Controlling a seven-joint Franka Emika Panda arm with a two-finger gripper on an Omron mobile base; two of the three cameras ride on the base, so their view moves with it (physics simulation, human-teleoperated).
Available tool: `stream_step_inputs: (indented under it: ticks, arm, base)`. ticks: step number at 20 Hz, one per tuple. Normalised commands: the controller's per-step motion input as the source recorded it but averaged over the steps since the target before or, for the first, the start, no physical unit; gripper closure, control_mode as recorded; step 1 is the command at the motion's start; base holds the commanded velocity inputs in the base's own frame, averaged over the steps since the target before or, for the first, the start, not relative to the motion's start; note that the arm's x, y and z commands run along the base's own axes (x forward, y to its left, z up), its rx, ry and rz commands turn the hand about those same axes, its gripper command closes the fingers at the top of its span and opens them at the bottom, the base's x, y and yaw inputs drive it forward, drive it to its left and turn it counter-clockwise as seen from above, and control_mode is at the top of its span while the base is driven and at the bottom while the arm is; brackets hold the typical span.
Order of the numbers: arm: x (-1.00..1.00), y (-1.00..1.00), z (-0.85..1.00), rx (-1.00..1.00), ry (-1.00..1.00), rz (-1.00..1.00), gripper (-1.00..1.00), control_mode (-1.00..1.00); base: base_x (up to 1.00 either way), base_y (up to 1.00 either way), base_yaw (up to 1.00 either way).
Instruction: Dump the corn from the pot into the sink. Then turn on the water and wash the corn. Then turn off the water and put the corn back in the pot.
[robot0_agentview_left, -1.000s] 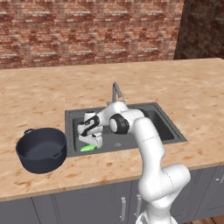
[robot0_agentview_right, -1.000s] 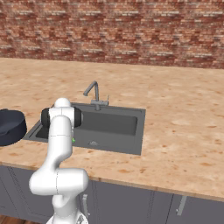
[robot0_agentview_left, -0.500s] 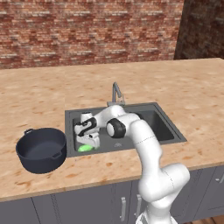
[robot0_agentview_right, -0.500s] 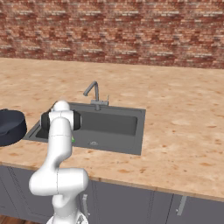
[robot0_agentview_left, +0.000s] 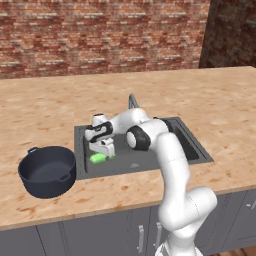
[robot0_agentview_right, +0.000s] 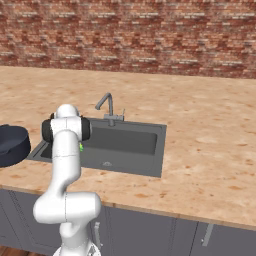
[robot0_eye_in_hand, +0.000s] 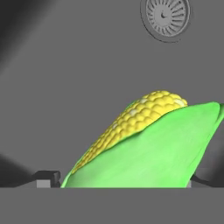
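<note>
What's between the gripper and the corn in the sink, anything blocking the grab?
Nothing visible. The gripper sits low in the sink holding the corn, fingers either side, bare basin floor around it.

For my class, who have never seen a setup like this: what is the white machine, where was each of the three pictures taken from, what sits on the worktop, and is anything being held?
The white machine is a robot arm in a simulated kitchen. Two pictures come from cameras behind it, to its left and right, looking down over the worktop. The third comes from a camera on its hand. In the wooden counter is a dark sink with a faucet. An empty dark pot stands on the counter beside the sink. The arm reaches down into the sink, and its tool holds the green corn above the basin floor. The hand view shows the corn close up, near the drain. The tool is closed on the corn, so the corn is gripped.
</note>
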Motion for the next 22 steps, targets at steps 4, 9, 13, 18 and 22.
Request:
stream_step_inputs:
  ticks: [4,9,13,18,22]
  arm:
    - [-0.46,-0.55,1.00,-0.01,-0.22,-0.14,1.00,-1.00]
    - [-0.57,-0.41,1.00,0.04,-0.15,0.00,1.00,-1.00]
    - [-0.50,-0.17,1.00,0.18,-0.06,0.19,1.00,-1.00]
    - [-0.24,0.04,1.00,0.24,0.03,0.31,1.00,-1.00]
    - [-0.08,0.44,1.00,0.17,0.10,0.33,1.00,-1.00]
  base:
    - [0.00,0.00,0.00]
    - [0.00,0.00,0.00]
    - [0.00,0.00,0.00]
    - [0.00,0.00,0.00]
    - [0.00,0.00,0.00]
